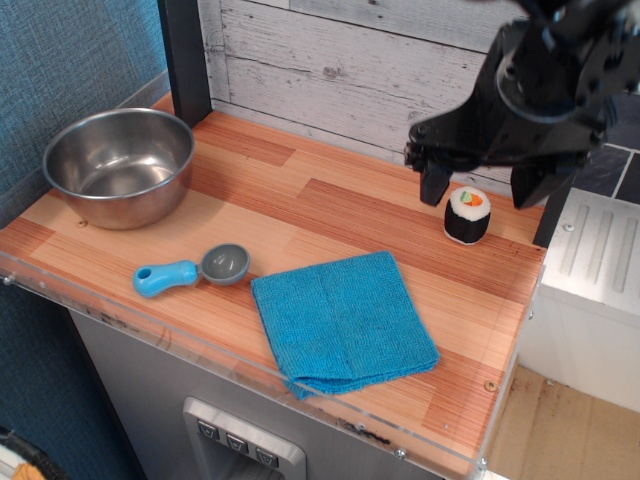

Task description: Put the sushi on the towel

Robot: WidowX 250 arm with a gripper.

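Note:
The sushi (467, 216), a black roll with a white top and an orange and green centre, stands upright on the wooden counter at the back right. The blue towel (343, 320) lies flat near the front edge, to the left of and nearer than the sushi. My black gripper (482, 192) hangs over the sushi, open, with one finger (434, 186) to its left and the other (529, 188) to its right. Neither finger is seen touching the sushi. The gripper holds nothing.
A steel bowl (118, 165) stands at the back left. A grey scoop with a light blue handle (195, 270) lies left of the towel. A plank wall (350, 60) runs behind the counter, with a dark post (185, 60) at its left. The counter ends just right of the sushi.

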